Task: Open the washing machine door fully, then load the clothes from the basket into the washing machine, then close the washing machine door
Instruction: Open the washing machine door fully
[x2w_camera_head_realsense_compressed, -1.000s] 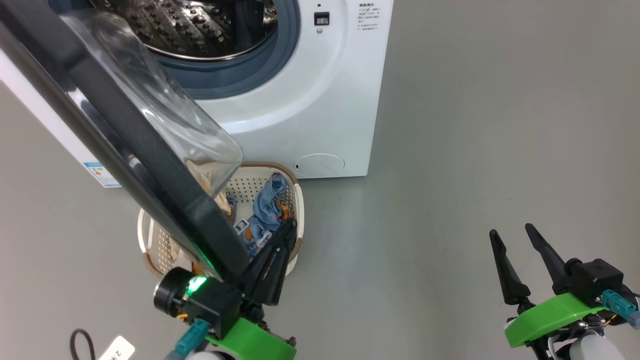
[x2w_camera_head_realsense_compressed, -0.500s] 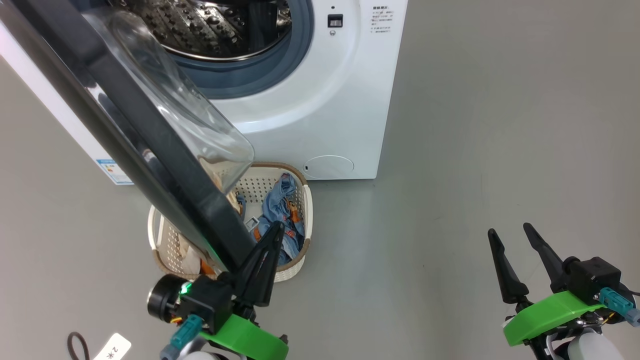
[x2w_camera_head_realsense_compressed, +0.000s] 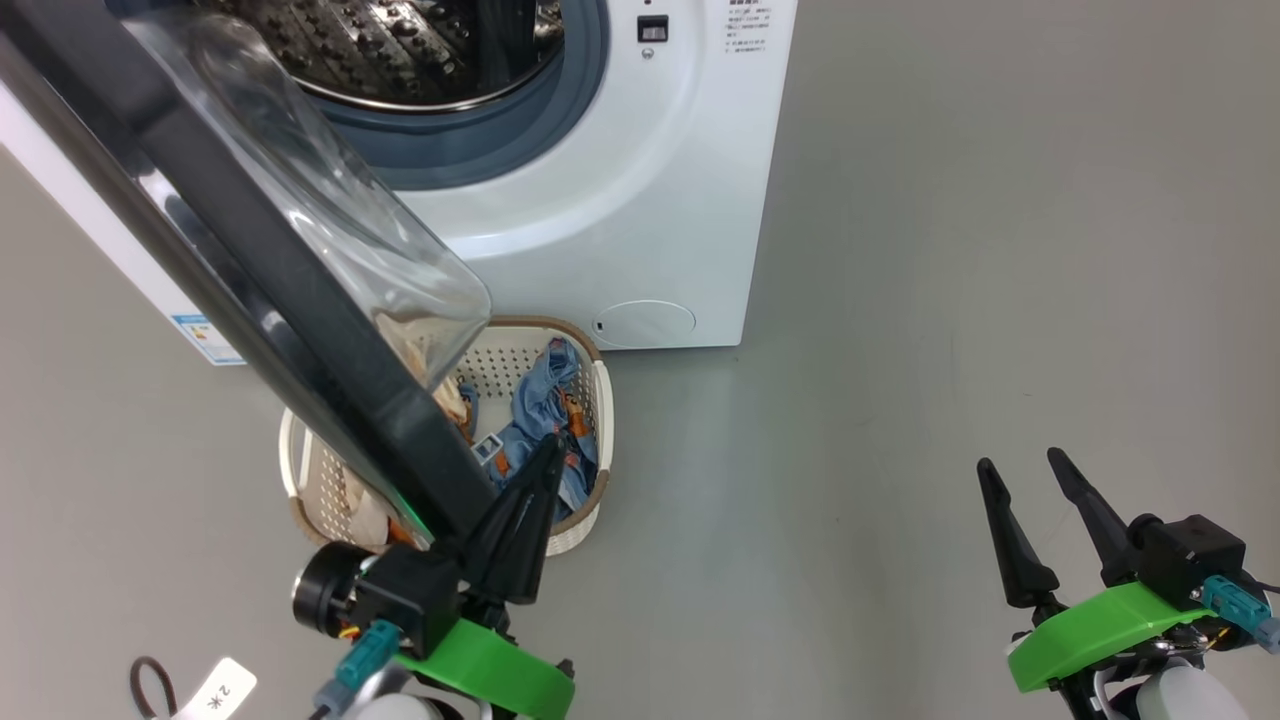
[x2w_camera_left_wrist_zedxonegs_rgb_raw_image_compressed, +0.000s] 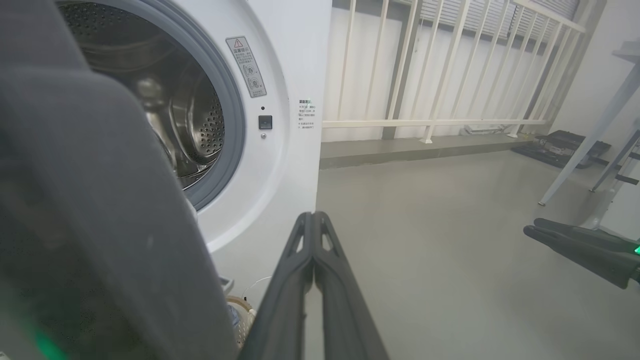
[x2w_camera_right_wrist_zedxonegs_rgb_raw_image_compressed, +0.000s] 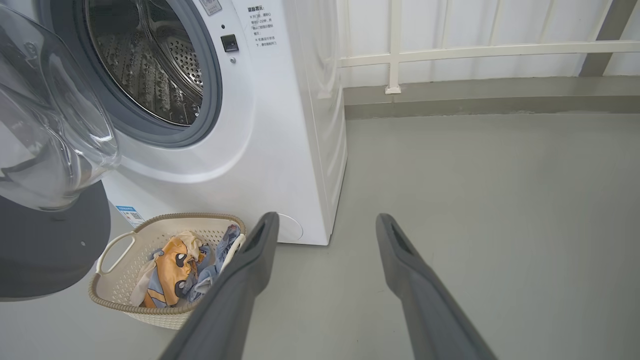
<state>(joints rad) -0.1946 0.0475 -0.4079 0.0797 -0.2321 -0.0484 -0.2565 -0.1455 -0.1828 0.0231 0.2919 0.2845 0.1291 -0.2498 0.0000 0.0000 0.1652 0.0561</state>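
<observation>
Head view: the washing machine (x2w_camera_head_realsense_compressed: 620, 200) stands on the grey floor (x2w_camera_head_realsense_compressed: 950, 300). Its mouth is uncovered, and the steel drum (x2w_camera_head_realsense_compressed: 420, 50) shows inside the grey-blue gasket (x2w_camera_head_realsense_compressed: 480, 150).
Door: the washing machine door (x2w_camera_head_realsense_compressed: 250, 300) is open, swung out before the left part of the washing machine. Its black rim and clear glass bowl slant above the basket.
Basket: the basket (x2w_camera_head_realsense_compressed: 565, 530) sits on the floor just in front of the washing machine, below its mouth. The door hides its left part.
Clothes: the clothes (x2w_camera_head_realsense_compressed: 540, 410) lie inside the basket, the light blue garment on the right and the orange and cream garment (x2w_camera_right_wrist_zedxonegs_rgb_raw_image_compressed: 172, 262) beside it.
Left end effector: the left end effector (x2w_camera_head_realsense_compressed: 548, 450) has both fingers pressed together and holds nothing. It is in front of the washing machine, over the near edge of the basket, just beside the lower door rim. Contact with the rim I cannot tell.
Right end effector: the right end effector (x2w_camera_head_realsense_compressed: 1020, 462) has its fingers spread wide and is empty. It is over bare floor, well apart from the washing machine, to its right.
Sticker: the blue label sticker (x2w_camera_head_realsense_compressed: 200, 338) is low on the left side of the washing machine.
Railing: the white railing (x2w_camera_right_wrist_zedxonegs_rgb_raw_image_compressed: 450, 50) runs behind the washing machine.
</observation>
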